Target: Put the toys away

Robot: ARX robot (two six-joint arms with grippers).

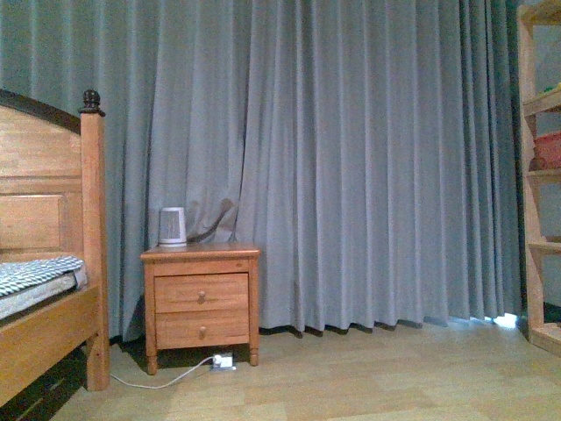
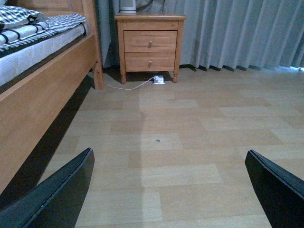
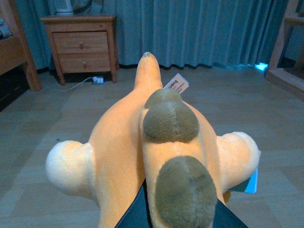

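Observation:
My right gripper (image 3: pixel 173 216) is shut on the orange-yellow plush animal (image 3: pixel 118 142), which fills the right wrist view. It has olive-brown round patches along its back, pale stubby limbs on both sides and a white tag by its far end. It hangs above the wooden floor. My left gripper (image 2: pixel 171 190) is open and empty, its two black fingers (image 2: pixel 57 194) spread wide low over the bare floor. Neither arm shows in the front view.
A wooden nightstand (image 1: pixel 202 303) with two drawers stands against the grey curtain (image 1: pixel 351 158), a white appliance (image 1: pixel 172 226) on top and a cable with plug (image 1: pixel 223 360) below. A wooden bed (image 1: pixel 44 289) is left. A wooden shelf unit (image 1: pixel 539 175) is right.

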